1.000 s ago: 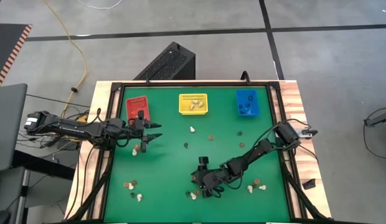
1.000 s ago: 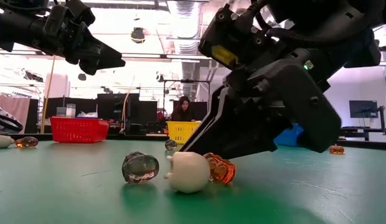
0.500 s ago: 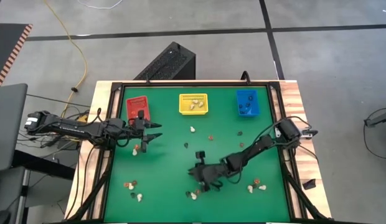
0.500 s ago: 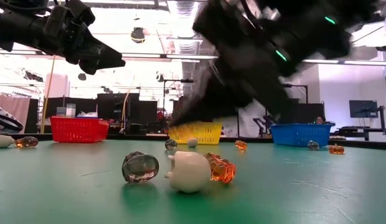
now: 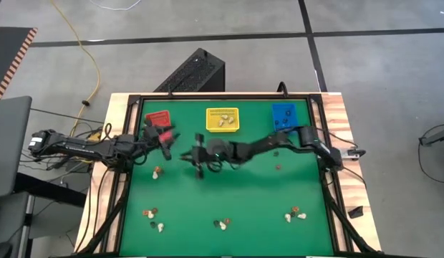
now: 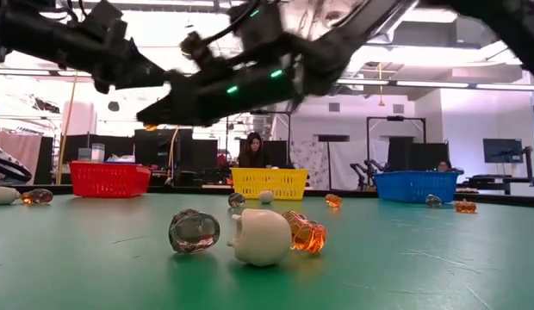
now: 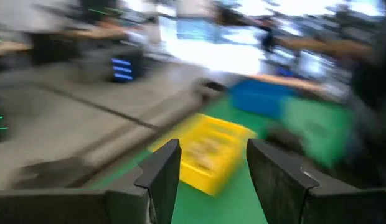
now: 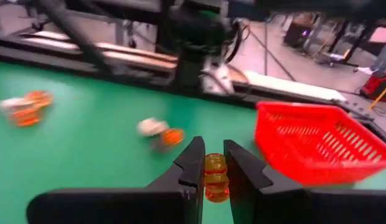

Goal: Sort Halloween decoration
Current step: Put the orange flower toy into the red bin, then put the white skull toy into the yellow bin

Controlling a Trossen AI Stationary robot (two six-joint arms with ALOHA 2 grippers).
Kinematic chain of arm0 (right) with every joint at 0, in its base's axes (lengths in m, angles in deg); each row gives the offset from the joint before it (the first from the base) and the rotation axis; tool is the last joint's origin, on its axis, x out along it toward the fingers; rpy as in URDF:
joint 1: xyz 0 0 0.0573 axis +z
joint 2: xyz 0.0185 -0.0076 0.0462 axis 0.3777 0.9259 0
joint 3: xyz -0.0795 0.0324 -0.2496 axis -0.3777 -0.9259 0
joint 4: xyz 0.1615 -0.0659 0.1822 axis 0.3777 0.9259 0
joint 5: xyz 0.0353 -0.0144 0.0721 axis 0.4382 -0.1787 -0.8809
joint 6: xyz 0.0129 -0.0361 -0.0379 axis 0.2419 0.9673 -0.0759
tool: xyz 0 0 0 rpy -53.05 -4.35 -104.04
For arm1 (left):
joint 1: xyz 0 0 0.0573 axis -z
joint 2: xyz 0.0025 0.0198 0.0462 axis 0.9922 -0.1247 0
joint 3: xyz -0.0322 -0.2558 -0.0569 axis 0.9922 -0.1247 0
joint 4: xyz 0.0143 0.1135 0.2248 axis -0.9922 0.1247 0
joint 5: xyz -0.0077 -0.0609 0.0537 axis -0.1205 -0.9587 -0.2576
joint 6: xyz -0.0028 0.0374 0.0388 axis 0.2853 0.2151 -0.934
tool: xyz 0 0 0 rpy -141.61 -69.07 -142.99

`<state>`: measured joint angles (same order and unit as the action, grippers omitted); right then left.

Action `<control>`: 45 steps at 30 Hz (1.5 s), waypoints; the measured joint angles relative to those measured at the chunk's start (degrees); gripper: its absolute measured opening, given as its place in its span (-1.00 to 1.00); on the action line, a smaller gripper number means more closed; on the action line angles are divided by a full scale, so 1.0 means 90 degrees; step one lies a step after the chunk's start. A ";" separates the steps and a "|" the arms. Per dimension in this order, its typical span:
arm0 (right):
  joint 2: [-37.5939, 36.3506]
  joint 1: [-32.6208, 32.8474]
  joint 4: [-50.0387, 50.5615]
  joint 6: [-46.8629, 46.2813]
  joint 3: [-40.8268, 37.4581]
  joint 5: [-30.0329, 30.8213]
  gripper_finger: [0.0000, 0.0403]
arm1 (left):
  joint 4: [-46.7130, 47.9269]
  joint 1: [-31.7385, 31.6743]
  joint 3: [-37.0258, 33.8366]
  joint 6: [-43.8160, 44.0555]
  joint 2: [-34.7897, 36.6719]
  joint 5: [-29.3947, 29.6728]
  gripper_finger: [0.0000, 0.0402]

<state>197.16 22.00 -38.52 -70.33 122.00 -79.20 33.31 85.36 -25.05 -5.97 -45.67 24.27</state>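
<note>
Three bins stand along the top edge of the green surface (image 5: 229, 193) in the high view: a red bin (image 5: 158, 119) at upper left, a yellow bin (image 5: 222, 119) at top centre, a blue bin (image 5: 283, 117) at upper right. They are probably set apart like this so that each colour of trinket has its own place.

The right hand (image 8: 211, 163) is closed on an orange trinket (image 8: 215, 176), which shows pinched between its two dark fingers in the right wrist view, with the red bin off to the right. The orange piece is judged to be bound for that bin. In the high view the right arm reaches from the right edge across the middle of the frame in a long, nearly flat stretch, and its hand (image 5: 198, 156) hangs above the surface, just right of the left hand (image 5: 165, 136).

The left arm comes in from the left edge, and its hand hovers near the red bin with the fingers spread and nothing between them.

The other trinkets lie loose on the surface. In the low view a cream one (image 6: 260, 236) sits at centre front, touching an orange one (image 6: 307, 234), with a dark glassy one (image 6: 195, 231) just beside. More lie in small clusters near the bottom of the high view, and some rest in the yellow and blue bins.
</note>
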 joint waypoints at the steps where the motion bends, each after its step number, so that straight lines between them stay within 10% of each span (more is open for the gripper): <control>1: 0.0222 -0.0121 0.0031 0.0023 0.0337 -0.0017 -0.65 | -0.0098 -0.0002 0.0002 -0.0079 0.0062 0.0469 -0.12; 5: 0.1131 -0.0509 0.0266 0.0034 0.1886 -0.0041 -0.65 | -0.0297 -0.0015 0.0002 -0.0528 0.0317 0.1548 -0.12; 15: 0.2977 -0.0936 0.1007 -0.0059 0.4815 -0.0360 -0.59 | 0.0130 -0.0012 0.0002 -0.0821 0.0845 0.1530 -0.12; 26: 0.3028 -0.1295 0.1428 -0.0933 0.5097 -0.0409 0.10 | 0.0220 -0.0008 0.0002 -0.0869 0.0879 0.1527 -0.12; 33: 0.1800 -0.1302 0.5722 -0.0115 0.5085 -0.0773 0.23 | 0.0436 0.0137 0.0002 -0.0863 0.0879 0.1475 -0.12; 38: 0.0448 -0.1222 0.7995 0.0439 0.5124 -0.0788 0.17 | 0.0340 0.0209 0.0007 -0.0642 0.0879 0.0519 -0.12; 45: -0.1012 -0.1044 1.1516 0.0145 0.5072 -0.0834 0.02 | 0.0589 0.0214 0.0007 0.0414 0.0801 -0.2535 -0.12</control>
<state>188.05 12.61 65.12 -69.03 167.65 -86.70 38.61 87.28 -24.98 -2.24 -38.46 1.45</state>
